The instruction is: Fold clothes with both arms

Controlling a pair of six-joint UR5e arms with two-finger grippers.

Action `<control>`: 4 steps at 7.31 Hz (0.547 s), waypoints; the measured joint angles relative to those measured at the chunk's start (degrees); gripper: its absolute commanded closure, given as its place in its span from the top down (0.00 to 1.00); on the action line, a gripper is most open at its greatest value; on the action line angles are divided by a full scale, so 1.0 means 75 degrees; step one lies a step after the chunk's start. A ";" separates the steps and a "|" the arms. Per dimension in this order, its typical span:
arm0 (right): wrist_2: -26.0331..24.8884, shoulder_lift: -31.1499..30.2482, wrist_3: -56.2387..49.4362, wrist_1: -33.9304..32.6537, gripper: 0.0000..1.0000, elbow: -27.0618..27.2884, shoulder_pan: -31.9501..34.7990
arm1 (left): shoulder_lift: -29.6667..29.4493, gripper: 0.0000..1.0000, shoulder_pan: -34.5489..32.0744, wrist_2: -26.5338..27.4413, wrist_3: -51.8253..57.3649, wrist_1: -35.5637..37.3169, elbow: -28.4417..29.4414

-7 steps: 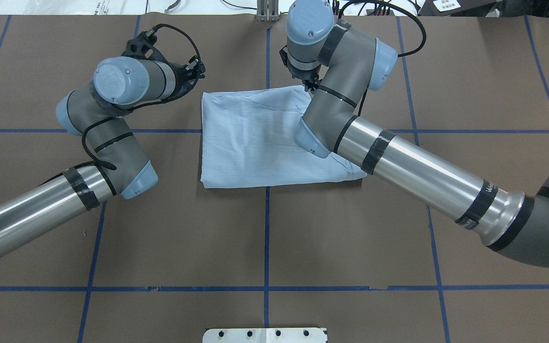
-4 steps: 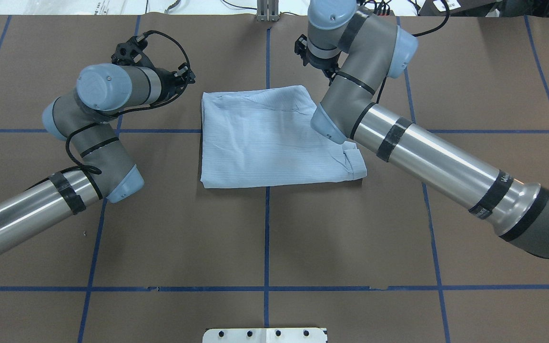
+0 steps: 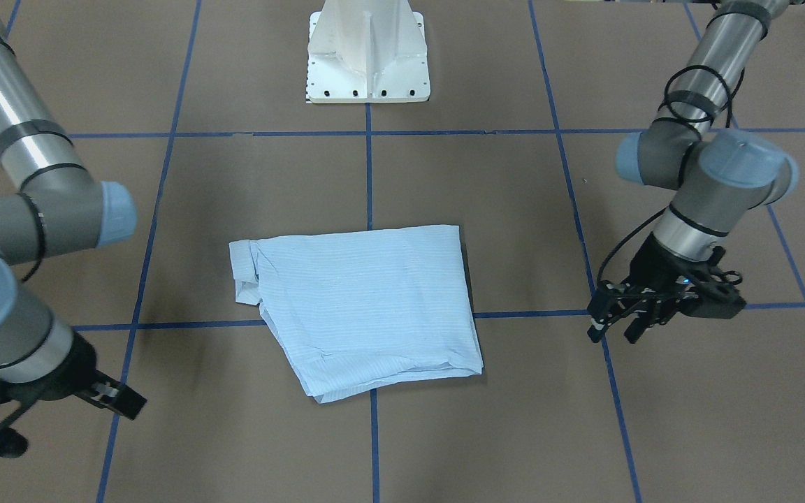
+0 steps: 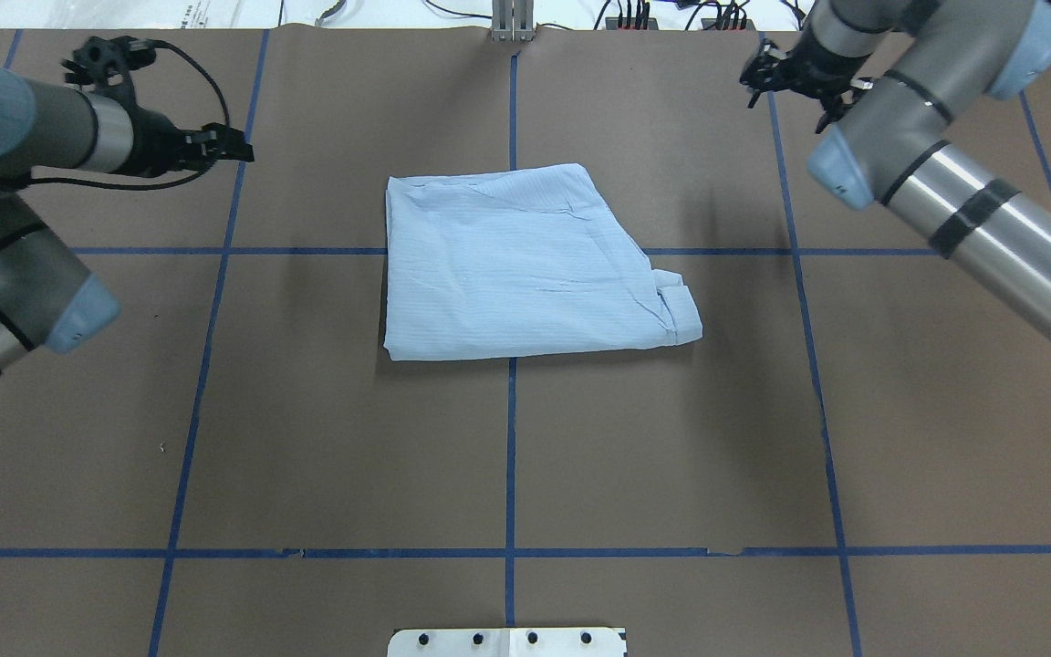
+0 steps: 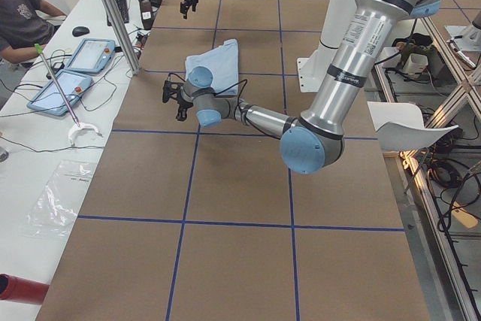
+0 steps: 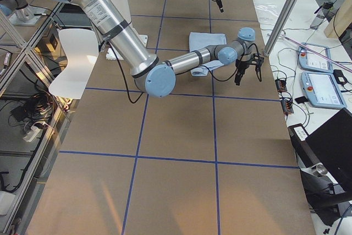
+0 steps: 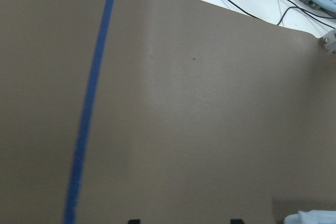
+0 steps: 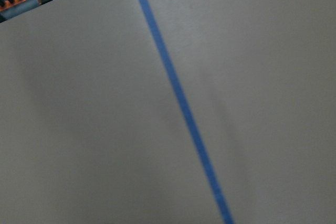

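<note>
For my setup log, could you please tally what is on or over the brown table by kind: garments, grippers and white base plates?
Folded light-blue shirt: 1
Grippers: 2 (left gripper, right gripper)
White pedestal base: 1
Total: 4

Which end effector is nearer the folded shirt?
Left. The left end effector hovers off the left edge of the shirt, toward the far side; the right end effector is farther away, beyond the far right corner.
</note>
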 measured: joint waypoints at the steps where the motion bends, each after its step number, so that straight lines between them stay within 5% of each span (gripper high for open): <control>1: 0.0480 -0.0605 -0.1013 -0.0133 1.00 0.0442 0.0604 | 0.0617 1.00 -0.0696 -0.0626 0.1111 0.0025 -0.0304; 4: 0.0904 -0.2786 -0.4919 -0.1284 1.00 0.1953 0.2176 | 0.2079 1.00 -0.2684 -0.2014 0.4925 0.0676 -0.0630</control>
